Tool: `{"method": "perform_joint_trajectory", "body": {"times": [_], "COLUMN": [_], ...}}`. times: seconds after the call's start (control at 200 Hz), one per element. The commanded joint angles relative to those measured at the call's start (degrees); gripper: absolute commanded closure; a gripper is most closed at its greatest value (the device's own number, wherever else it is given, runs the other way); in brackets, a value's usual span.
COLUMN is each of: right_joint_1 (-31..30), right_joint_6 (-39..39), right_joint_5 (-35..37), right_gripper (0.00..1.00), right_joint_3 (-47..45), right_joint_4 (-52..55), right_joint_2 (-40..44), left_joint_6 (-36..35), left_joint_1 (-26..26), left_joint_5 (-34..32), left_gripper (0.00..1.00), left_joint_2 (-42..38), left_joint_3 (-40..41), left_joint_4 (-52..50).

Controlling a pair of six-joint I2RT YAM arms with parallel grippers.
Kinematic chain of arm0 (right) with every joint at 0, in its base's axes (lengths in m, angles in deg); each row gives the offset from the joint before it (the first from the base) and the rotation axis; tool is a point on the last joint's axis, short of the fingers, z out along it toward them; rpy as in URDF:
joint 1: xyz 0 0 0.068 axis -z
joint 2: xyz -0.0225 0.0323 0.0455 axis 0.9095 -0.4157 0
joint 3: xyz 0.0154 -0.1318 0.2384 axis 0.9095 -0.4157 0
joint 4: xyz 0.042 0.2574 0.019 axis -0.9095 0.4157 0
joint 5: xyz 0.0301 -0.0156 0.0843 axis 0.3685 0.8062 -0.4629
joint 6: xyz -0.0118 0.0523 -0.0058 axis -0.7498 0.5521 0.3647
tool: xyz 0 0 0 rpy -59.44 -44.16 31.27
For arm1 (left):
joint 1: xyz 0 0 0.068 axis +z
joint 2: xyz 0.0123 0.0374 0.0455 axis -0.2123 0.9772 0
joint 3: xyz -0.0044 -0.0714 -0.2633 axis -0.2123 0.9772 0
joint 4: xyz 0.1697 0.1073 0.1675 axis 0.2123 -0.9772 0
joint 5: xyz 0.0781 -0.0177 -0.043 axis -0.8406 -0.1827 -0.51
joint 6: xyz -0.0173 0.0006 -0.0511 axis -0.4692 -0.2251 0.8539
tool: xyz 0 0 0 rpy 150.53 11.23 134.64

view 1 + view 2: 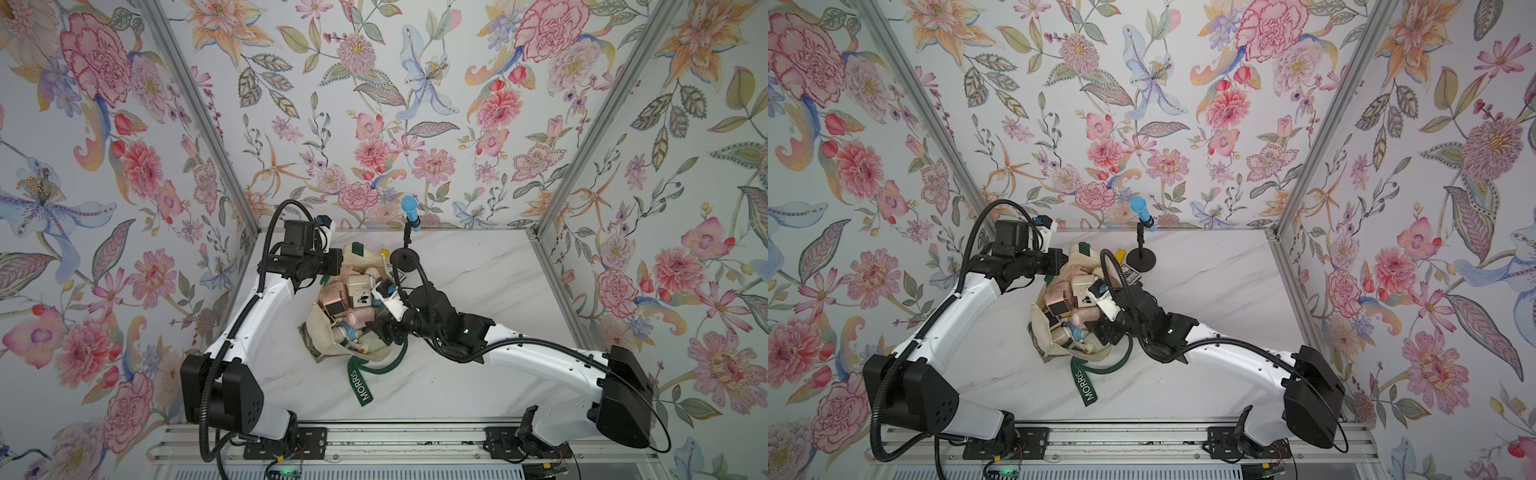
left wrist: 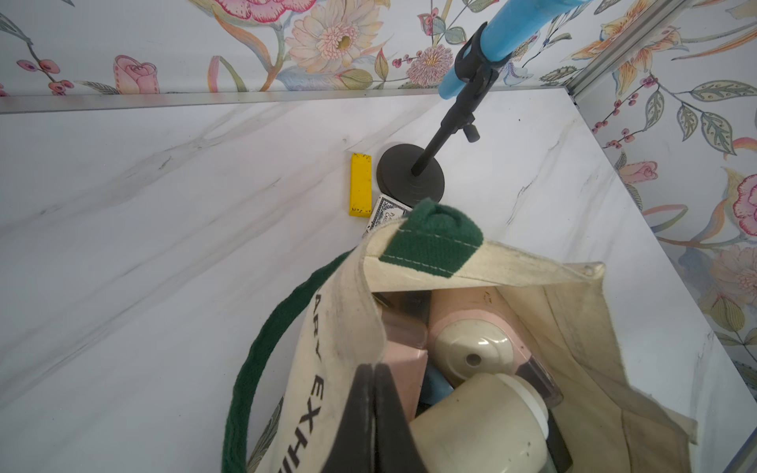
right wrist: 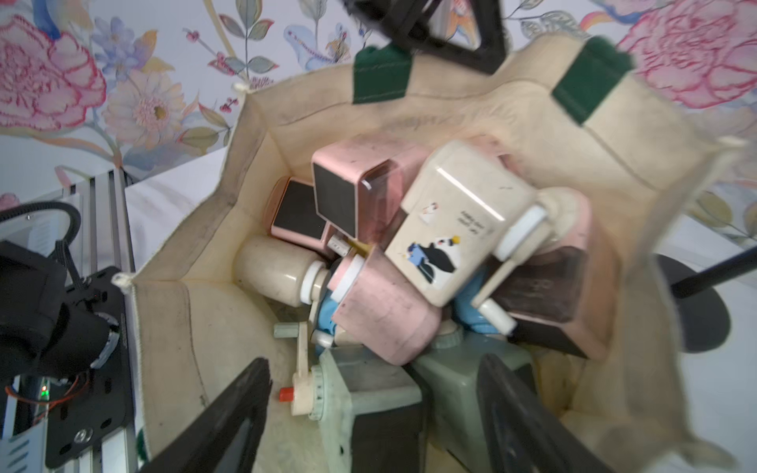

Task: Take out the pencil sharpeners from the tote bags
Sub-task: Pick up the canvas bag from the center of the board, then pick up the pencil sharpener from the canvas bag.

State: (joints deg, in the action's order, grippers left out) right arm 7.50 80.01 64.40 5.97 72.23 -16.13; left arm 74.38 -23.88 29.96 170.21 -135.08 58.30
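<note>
**Desk** (image 1: pixel 478 270): white marble-look top with floral walls on the left, far and right sides.

**Tote bag** (image 1: pixel 319 330): cream canvas with dark green handles. It sits mid-desk between the two arms, mouth open upward. A green strap (image 1: pixel 360 386) lettered MORRIS trails over the desk toward the near edge.

**Microphone stand** (image 2: pixel 409 176): black, its round base on the desk just beyond the bag's far side. A blue microphone (image 1: pixel 409 209) is clipped on top.

**Pencil sharpeners** (image 3: pixel 385 315): all those seen lie inside the tote bag, heaped at mixed angles, in pink, cream, sage green and light blue. A cream one with a cartoon print (image 3: pixel 450 229) rests on the pink ones. A sage-green one (image 3: pixel 368 393) lies at the near side. The count cannot be told.

**Right fingers** (image 3: pixel 233 409): released and spread wide, at the near side of the bag's mouth. The sage-green one sits between them; contact cannot be told.

**Left fingers** (image 2: pixel 364 413): clenched on the bag's far rim, holding it raised.

**Yellow bar** (image 2: pixel 361 184): flat on the desk, just left of the stand's base.

**Printed box** (image 2: pixel 387 211): small and white with black print, between the bar and the base, partly hidden by the bag's rim.
</note>
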Motion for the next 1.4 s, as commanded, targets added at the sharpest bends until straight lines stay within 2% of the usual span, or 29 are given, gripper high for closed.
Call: {"method": "perform_joint_trajectory", "body": {"times": [0.0, 0.125, 0.51, 0.661, 0.881, 1.101, 1.201, 1.276, 1.396], "right_joint_1": [1.56, 1.95, 1.44, 0.33, 1.15, 1.67, -0.15, -1.41, -1.45], "right_joint_6": [2.25, 3.18, 14.4, 15.34, 12.4, 13.09, 12.53, 9.98, 6.09], "right_joint_5": [-3.63, -2.79, 2.59, 9.21, 9.65, 9.11, 13.88, 15.53, 13.25], "right_gripper": [0.21, 0.2, 0.14, 0.12, 0.09, 0.04, 0.03, 0.03, 0.05], "right_joint_3": [-0.41, 4.08, 18.18, 25.35, 29.06, 33.38, 38.13, 41.54, 42.76], "right_joint_4": [-0.36, 1.78, 5.02, 10.35, 12.39, 17.11, 21.49, 24.19, 25.88], "right_joint_2": [1.42, -1.89, -15.85, -20.72, -23.34, -27.26, -30.07, -31.88, -32.1], "left_joint_6": [1.59, 1.69, 2.05, 2.19, 2.21, 2.21, 2.21, 2.12, 2.08], "left_joint_1": [0.03, 0.02, 0.19, 0.27, 0.23, 0.21, 0.24, 0.29, 0.26], "left_joint_5": [2.8, 2.59, 1.98, 1.32, 1.23, 0.94, 0.77, 0.67, 0.45], "left_gripper": [1.0, 1.0, 1.0, 1.0, 1.0, 1.0, 1.0, 1.0, 1.0], "left_joint_2": [-3.52, -4.81, -7.88, -8.53, -8.75, -9.07, -8.92, -8.91, -8.84], "left_joint_3": [2.67, 4.64, 7.75, 8.15, 8.3, 8.53, 8.59, 8.76, 8.74], "left_joint_4": [4.71, 5.76, 7.48, 7.44, 7.41, 7.38, 7.37, 7.31, 7.26]}}
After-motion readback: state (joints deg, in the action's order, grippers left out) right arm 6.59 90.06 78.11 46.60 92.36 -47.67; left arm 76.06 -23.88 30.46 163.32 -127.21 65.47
